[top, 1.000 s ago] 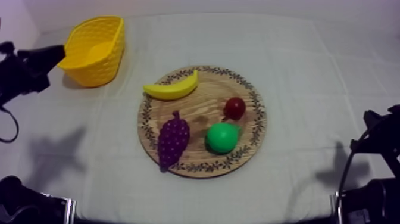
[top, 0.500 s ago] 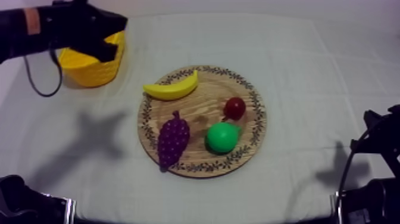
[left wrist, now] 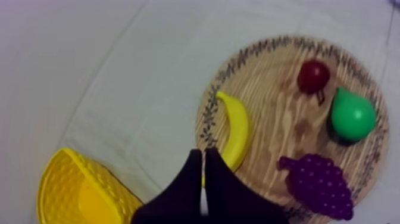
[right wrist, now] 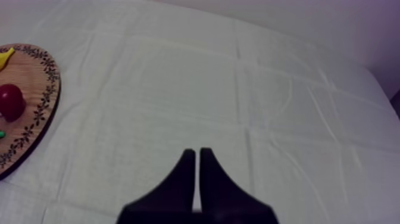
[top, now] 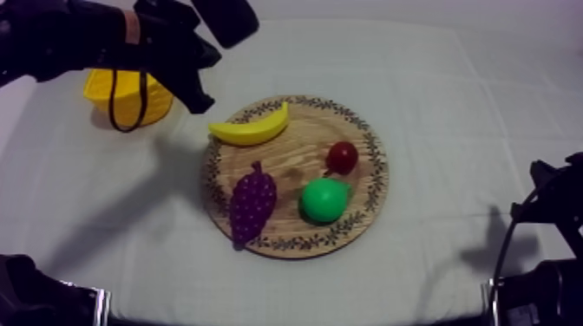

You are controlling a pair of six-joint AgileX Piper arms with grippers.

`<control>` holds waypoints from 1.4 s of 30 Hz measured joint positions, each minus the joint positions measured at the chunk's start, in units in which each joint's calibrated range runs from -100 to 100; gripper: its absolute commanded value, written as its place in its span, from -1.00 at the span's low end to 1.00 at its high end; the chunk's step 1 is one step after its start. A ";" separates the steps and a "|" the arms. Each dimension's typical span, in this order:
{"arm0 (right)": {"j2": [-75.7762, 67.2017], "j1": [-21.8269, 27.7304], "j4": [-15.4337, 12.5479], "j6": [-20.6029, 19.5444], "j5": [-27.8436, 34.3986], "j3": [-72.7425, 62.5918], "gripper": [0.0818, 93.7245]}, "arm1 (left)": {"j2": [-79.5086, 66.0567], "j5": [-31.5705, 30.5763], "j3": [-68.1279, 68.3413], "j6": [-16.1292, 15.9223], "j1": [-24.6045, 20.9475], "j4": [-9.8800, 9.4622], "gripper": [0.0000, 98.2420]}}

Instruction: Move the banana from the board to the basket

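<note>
The yellow banana (top: 250, 128) lies on the upper left part of the round wooden board (top: 299, 163). My left gripper (top: 200, 102) hangs between the yellow basket (top: 121, 97) and the banana's left end, with its arm crossing over the basket. In the left wrist view its fingers lie together as a narrow wedge, so my left gripper (left wrist: 203, 156) is shut on nothing, just short of the banana (left wrist: 236, 128) and above the basket (left wrist: 74, 193). My right gripper (right wrist: 195, 154) is shut over bare cloth, far right of the board (right wrist: 27, 116).
Purple grapes (top: 252, 204), a green pear (top: 324, 199) and a small red fruit (top: 342, 157) share the board with the banana. My right arm (top: 546, 217) rests low at the right edge. Open cloth lies around the board.
My left arm swung in from the left edge, passed over the basket and now reaches toward the banana's left end. The fruit, board and right arm have not moved.
</note>
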 measured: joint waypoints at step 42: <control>0.00 0.00 0.00 0.01 0.00 0.00 -0.99 | 11.84 -8.92 8.40 -4.30 -1.64 6.26 0.17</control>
